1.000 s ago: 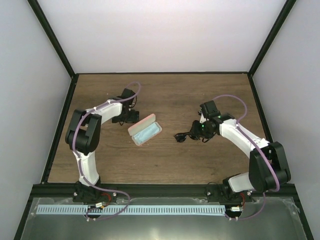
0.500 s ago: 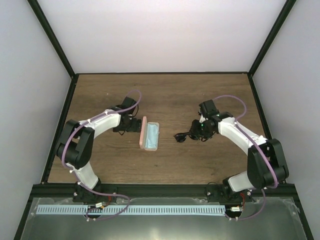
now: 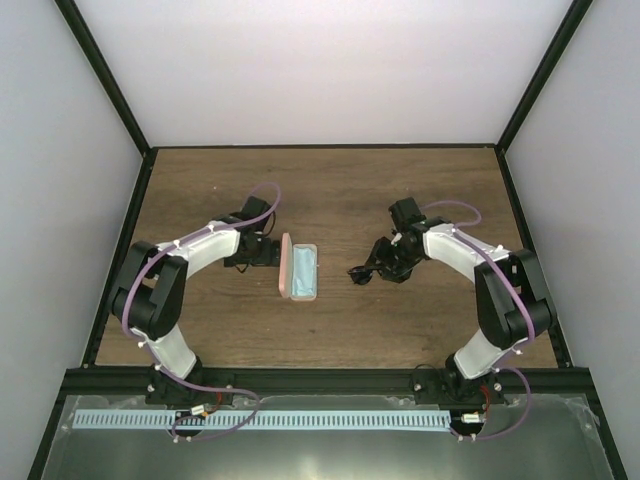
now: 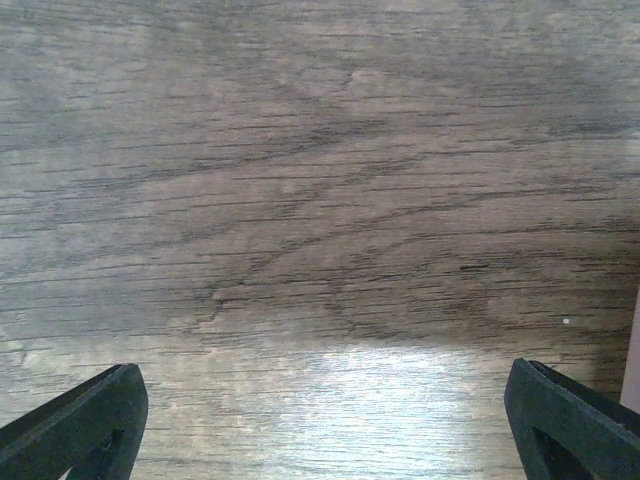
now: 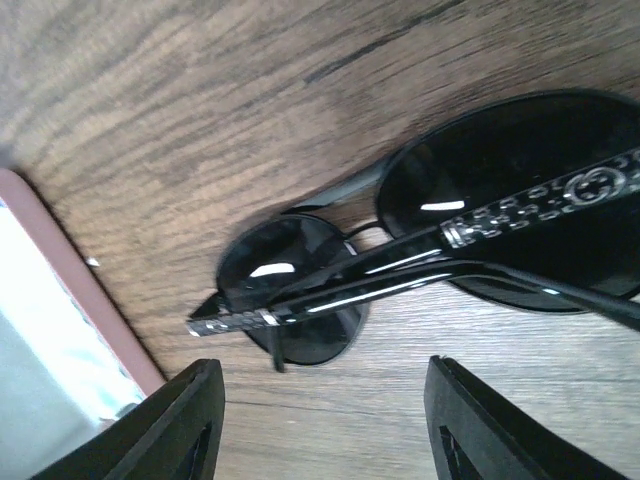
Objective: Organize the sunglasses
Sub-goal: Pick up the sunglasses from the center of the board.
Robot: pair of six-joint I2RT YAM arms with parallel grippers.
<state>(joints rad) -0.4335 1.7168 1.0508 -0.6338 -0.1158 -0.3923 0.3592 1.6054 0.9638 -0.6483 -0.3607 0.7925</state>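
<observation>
The sunglasses (image 3: pixel 360 272) lie folded on the wooden table, right of the open salmon-pink case (image 3: pixel 300 268). In the right wrist view the sunglasses (image 5: pixel 300 285) show dark lenses and crossed temple arms just ahead of my fingertips. My right gripper (image 3: pixel 380 262) is open right beside them, holding nothing; it also shows in the right wrist view (image 5: pixel 322 378). My left gripper (image 3: pixel 267 250) is open just left of the case, with bare wood between its fingers in the left wrist view (image 4: pixel 320 390).
A light blue cloth (image 3: pixel 304 270) lies inside the case. The case's pink rim shows at the left of the right wrist view (image 5: pixel 90 300) and as a sliver at the right edge of the left wrist view (image 4: pixel 632 350). Black frame rails border the table (image 3: pixel 330 200).
The case has turned from slanted to lengthwise next to my left gripper. My right wrist has moved left, closer to the sunglasses.
</observation>
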